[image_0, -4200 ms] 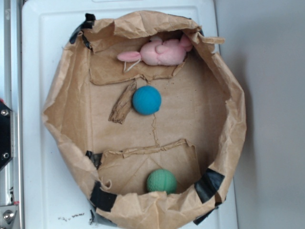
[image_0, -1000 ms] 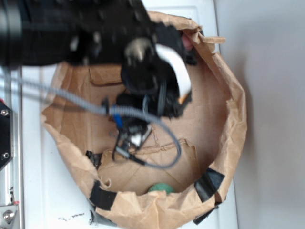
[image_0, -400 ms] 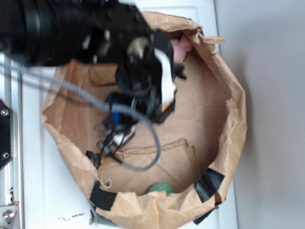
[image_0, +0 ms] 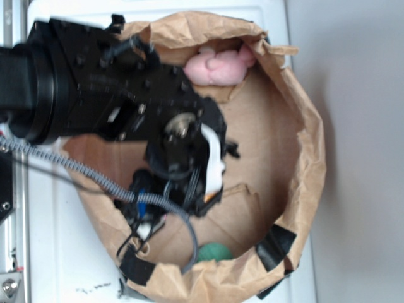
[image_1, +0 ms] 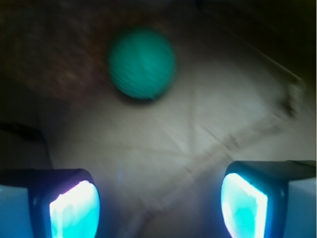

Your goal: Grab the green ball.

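Note:
The green ball (image_0: 213, 252) lies on the brown paper floor at the near edge of the paper-bag basin (image_0: 310, 148), partly hidden behind the crumpled rim. In the wrist view the green ball (image_1: 142, 63) sits ahead of my gripper (image_1: 158, 201), up and a little left of centre, well apart from the fingertips. The two glowing pads (image_1: 74, 210) stand wide apart with only bare paper between them, so the gripper is open. My black arm (image_0: 126, 107) reaches in from the left and covers the basin's left and middle. The teal-blue ball is hidden under it.
A pink plush toy (image_0: 218, 66) lies against the far wall of the basin. Black tape patches (image_0: 275, 246) hold the paper rim at the near side. A folded paper flap (image_0: 243, 202) crosses the floor. The basin stands on a white board (image_0: 60, 252).
The arm has moved down the image toward the green ball, uncovering the pink toy at the far wall. The ball has not moved.

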Tool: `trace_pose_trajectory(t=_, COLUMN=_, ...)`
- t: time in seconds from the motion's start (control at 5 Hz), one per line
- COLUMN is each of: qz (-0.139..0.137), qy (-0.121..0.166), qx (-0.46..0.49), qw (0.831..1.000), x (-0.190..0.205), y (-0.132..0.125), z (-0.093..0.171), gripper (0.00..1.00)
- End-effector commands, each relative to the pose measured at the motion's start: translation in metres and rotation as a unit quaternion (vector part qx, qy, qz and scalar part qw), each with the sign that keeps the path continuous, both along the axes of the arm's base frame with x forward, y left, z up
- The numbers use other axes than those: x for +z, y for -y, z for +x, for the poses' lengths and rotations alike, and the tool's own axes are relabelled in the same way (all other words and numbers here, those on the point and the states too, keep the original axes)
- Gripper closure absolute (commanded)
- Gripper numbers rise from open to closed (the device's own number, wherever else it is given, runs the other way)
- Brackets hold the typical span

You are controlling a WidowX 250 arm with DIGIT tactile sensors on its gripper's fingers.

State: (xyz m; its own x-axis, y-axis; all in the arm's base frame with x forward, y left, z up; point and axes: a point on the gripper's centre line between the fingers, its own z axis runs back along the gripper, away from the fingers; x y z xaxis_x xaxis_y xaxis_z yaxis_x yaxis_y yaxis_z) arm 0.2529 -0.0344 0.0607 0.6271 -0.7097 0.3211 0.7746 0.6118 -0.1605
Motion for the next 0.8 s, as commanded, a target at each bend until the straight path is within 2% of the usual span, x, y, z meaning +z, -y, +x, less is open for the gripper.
trace_pose_trajectory(t=0.0, qz=-0.004, qy=0.053, qx=0.003, qw=0.999, x=0.008, y=0.033, z=0.023, gripper=0.00)
trace_pose_trajectory(t=0.2, qz=0.000, qy=0.060, qx=0.013, qw=0.998, x=-0.001, y=0.042, z=0.035, gripper=0.00)
trace_pose_trajectory(t=0.4, qz=-0.030, qy=0.042, qx=-0.007, qw=0.999, x=-0.006, y=0.048, z=0.038, gripper=0.00)
trace_pose_trajectory(t=0.6, qz=-0.095, qy=0.038, qx=-0.043, qw=0.994, x=-0.011, y=0.051, z=0.037, gripper=0.00)
